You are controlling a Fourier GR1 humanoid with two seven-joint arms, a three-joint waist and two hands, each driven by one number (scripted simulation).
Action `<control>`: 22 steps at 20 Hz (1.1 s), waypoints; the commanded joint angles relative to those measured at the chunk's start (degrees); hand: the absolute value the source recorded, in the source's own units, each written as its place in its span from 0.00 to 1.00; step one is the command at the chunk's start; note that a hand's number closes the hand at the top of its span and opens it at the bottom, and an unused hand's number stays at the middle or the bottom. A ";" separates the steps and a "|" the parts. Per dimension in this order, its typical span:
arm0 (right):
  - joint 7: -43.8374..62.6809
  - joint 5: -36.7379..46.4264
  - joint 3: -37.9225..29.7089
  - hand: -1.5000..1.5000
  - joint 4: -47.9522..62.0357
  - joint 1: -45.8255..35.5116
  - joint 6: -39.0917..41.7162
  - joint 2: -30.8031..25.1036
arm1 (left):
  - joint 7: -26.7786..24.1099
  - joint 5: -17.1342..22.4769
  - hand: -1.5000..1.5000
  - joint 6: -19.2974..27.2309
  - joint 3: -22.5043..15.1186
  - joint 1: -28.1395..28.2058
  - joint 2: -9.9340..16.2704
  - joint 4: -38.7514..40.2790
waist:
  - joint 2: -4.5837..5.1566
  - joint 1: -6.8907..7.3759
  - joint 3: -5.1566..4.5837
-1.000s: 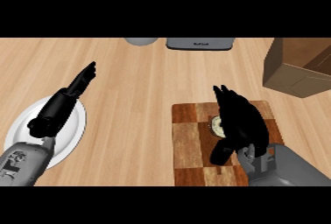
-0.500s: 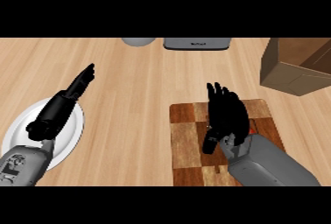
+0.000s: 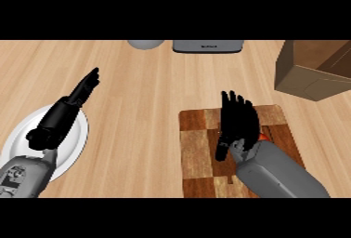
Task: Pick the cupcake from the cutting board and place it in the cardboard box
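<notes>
- The robot's black right hand (image 3: pixel 238 122) lies over the brown, patchy wooden cutting board (image 3: pixel 198 139), which sits near the front edge of the light wooden counter (image 3: pixel 151 83), toward its right side.
- The hand is palm down, and its fingers (image 3: pixel 233 103) point toward the back edge of the board. They look straight and close side by side, with the thumb (image 3: pixel 222 149) hanging at the left. I think it is set like this so it can close down on the cupcake from the top.
- The cupcake itself is hidden under the hand. Only a tiny red-orange bit (image 3: pixel 263 136) peeks out at the right of the hand, and that may be part of it. So I judge the cupcake is on the board, not yet lifted.
- The open brown cardboard box (image 3: pixel 312 76) stands at the back right corner of the counter, well apart from the board. Its open top faces up, so the cupcake can go in from above.
- The black left hand (image 3: pixel 82 90) rests open near the left edge, fingers straight and together, above a white round plate (image 3: pixel 75 148). It stays out of the way.
- A grey box-shaped thing (image 3: pixel 208 46) and a grey round thing (image 3: pixel 145 44) sit at the back edge, not needed for this job.
</notes>
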 commanded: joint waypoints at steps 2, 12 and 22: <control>4.55 3.04 -1.89 0.00 4.93 0.78 1.57 2.90 | -1.70 -0.54 0.50 -1.25 1.76 0.20 -0.25 0.71 | 0.12 0.03 0.02; 2.90 9.46 -4.10 0.00 10.39 2.75 1.69 8.70 | -0.15 -3.45 0.50 -1.60 1.23 0.53 -3.04 -0.76 | 0.15 0.16 0.02; -4.07 12.51 -10.21 0.00 10.23 7.05 3.91 8.54 | 0.07 -4.70 0.50 -4.84 4.26 0.73 -4.17 -0.79 | 0.11 -0.10 0.04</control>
